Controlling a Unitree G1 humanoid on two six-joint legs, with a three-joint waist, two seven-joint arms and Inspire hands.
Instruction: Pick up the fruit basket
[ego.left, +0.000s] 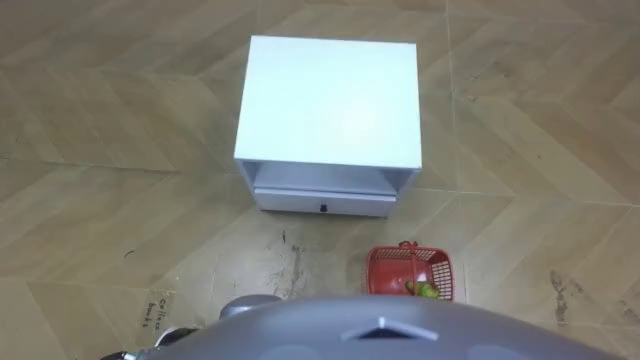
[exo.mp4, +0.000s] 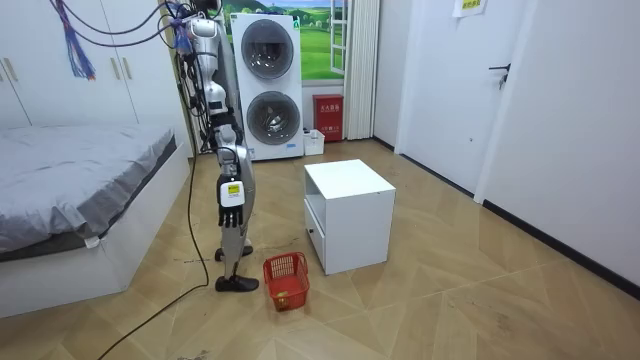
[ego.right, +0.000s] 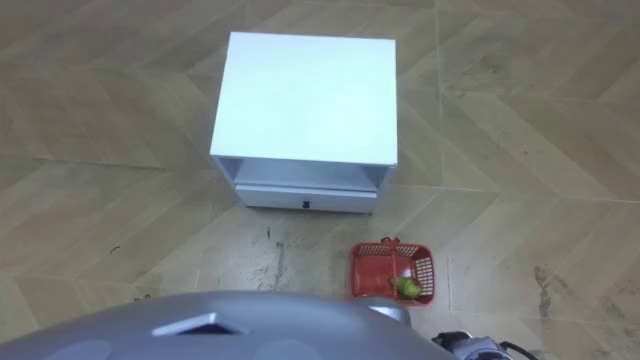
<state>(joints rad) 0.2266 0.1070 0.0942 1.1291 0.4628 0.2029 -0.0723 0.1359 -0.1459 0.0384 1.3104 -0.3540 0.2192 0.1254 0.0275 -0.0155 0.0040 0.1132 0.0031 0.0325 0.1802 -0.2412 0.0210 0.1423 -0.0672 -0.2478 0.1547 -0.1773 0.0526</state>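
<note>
**Approach stage of the pick-up.** The red fruit basket (ego.left: 410, 272), with a green fruit (ego.left: 427, 290) inside, sits untouched on the wooden floor (ego.left: 540, 150) at the lower centre-right of the eye views, near the front of the white bedside cabinet (ego.left: 330, 100) but apart from it. In the room view the robot stands upright just left of the basket. Its right hand (exo.mp4: 231, 193) hangs at its side, middle left of the frame, apparently empty, with the fingers open. The next move likely calls for bending or kneeling, lowering that hand to the basket's handle (ego.left: 407, 247), and closing round it before lifting.

wooden floor (exo.mp4: 450, 300), white cabinet (exo.mp4: 350, 215), grey bed (exo.mp4: 70, 170), stacked washers (exo.mp4: 268, 85)
</note>
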